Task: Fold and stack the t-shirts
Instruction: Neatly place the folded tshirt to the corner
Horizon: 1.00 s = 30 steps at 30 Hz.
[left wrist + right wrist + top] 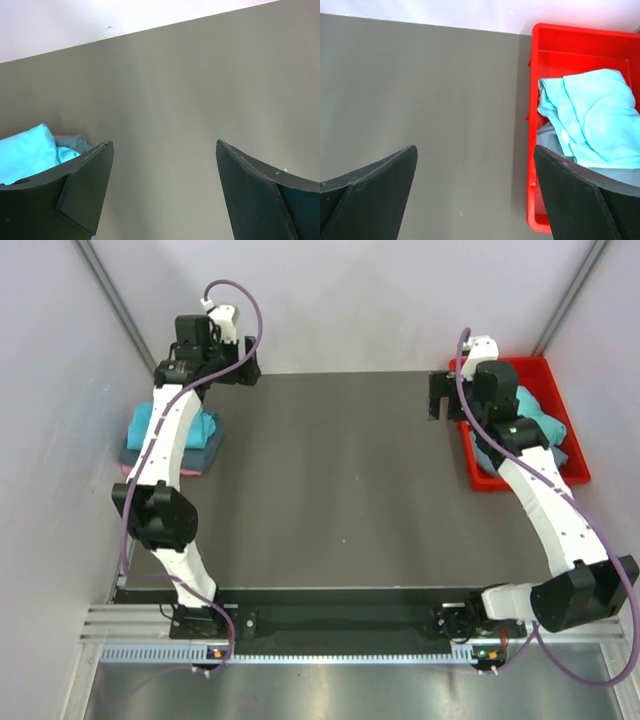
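Just right of right end effector [475, 150], turquoise t-shirt [595, 120]

Dark grey table [340, 490], pale lilac walls [380, 300]; metal rail [300, 650] at front

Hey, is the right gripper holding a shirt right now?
No, the right gripper stands open and empty above the table, while the teal shirt lies in the red bin beside it.

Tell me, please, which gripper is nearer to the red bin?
Right. The right gripper hangs just beside the red bin; the left gripper is across the table, by the folded t-shirts.
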Each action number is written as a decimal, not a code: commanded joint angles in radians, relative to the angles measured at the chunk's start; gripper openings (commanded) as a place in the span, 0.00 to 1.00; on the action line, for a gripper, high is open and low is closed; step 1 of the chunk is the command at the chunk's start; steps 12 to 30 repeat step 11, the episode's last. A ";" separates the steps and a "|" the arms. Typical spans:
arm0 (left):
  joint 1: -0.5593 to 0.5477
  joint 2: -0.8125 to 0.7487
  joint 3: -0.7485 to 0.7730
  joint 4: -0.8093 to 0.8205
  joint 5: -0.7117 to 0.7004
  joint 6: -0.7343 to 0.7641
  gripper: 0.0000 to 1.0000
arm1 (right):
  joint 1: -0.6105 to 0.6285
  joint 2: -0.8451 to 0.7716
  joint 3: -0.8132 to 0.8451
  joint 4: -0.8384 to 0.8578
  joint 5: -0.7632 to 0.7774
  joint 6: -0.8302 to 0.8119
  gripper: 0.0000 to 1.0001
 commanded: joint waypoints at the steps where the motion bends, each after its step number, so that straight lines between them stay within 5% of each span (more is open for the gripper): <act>1: 0.001 -0.097 -0.034 0.022 -0.017 0.023 0.88 | 0.015 -0.037 -0.024 0.019 -0.009 0.035 1.00; 30: 0.001 -0.136 -0.053 0.061 0.027 -0.016 0.87 | 0.013 0.034 0.047 -0.063 0.075 -0.033 1.00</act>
